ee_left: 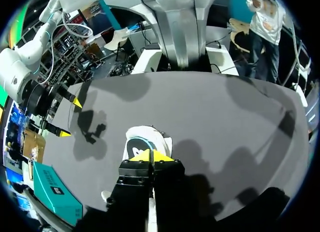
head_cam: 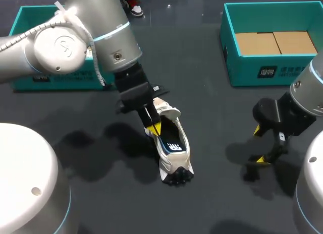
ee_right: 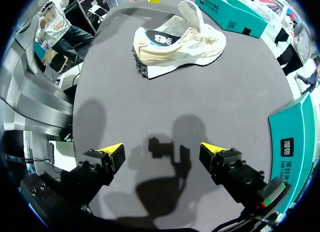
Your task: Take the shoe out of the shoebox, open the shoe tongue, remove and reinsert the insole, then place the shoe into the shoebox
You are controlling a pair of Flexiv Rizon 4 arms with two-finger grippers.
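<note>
Shoe: a cream-white sneaker [head_cam: 174,152] lay on its sole on the dark table [head_cam: 212,118], near the middle and outside both boxes.
Sole: it was white, with chunky black lugs [head_cam: 177,177] at the end nearest the robot.
Tongue: the pale tongue [head_cam: 167,112] stood pulled up and back, which left the mouth of the shoe wide open.
Insole: a dark insole [head_cam: 173,144] with a white mark lay inside the shoe and showed through the opening.
Left end effector: it [head_cam: 154,128] reached down at the edge of the shoe's opening, just beside the tongue. Its yellow tips were pressed together. Whether anything thin was pinched between them could not be told.
Right end effector: it [head_cam: 260,144] hung above bare table, well apart from the shoe, with its fingers spread wide and nothing between them.
Right shoebox: a teal box [head_cam: 252,72] without a lid sat at the far right of the table. Two flat brown cardboard sheets [head_cam: 275,42] lay side by side on its bottom.
Left shoebox: a second teal box [head_cam: 25,22] sat at the far left. The left arm largely hid it, so its contents could not be seen.
</note>
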